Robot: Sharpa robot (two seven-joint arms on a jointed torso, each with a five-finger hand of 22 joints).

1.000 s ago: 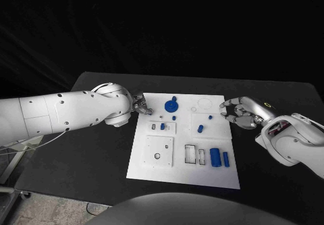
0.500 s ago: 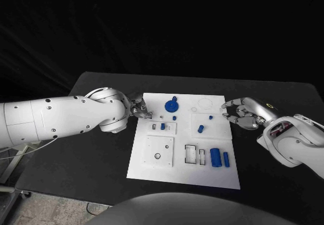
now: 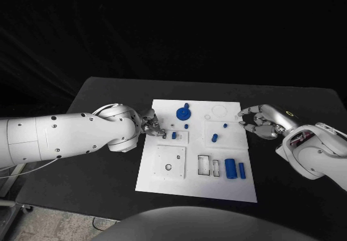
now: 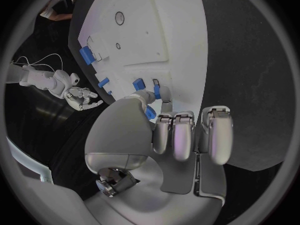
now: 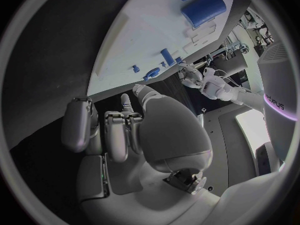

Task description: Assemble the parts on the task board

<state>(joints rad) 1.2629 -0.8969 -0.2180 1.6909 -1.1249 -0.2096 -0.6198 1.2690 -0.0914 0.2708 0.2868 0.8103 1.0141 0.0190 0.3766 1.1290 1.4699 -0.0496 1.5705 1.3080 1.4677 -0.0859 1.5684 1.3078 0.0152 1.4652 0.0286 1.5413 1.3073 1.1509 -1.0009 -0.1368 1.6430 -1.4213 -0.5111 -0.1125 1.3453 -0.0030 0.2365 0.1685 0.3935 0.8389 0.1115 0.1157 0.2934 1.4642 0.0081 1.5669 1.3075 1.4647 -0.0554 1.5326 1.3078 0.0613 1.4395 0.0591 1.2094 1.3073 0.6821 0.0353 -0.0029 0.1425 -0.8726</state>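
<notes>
The white task board (image 3: pixel 163 183) lies in the middle of the table. My left hand (image 3: pixel 152 124) hovers at its left edge, beside a small raised plate (image 3: pixel 181 136) with a slot and a blue peg (image 3: pixel 173 134). In the left wrist view its fingers (image 4: pixel 181 135) are curled, and a small blue part (image 4: pixel 157 91) stands pinched between thumb and fingertip, close over the board (image 4: pixel 169 30). My right hand (image 3: pixel 258 120) hangs at the board's right edge with curled fingers (image 5: pixel 115 132) and nothing in them. A round blue disc (image 3: pixel 183 113) sits at the board's back.
More blue parts are on the board: a short piece (image 3: pixel 214 137), a thick cylinder (image 3: pixel 230 168) and a bar (image 3: pixel 241 170) at the front right. A square plate with a hole (image 3: pixel 170 161) and two slots (image 3: pixel 209 165) lie near the front. Bare black table (image 3: pixel 94 170) surrounds the board.
My left hand has moved along the board's left edge towards the front, from beside the blue disc to the small slotted plate. The right hand has stayed put.
</notes>
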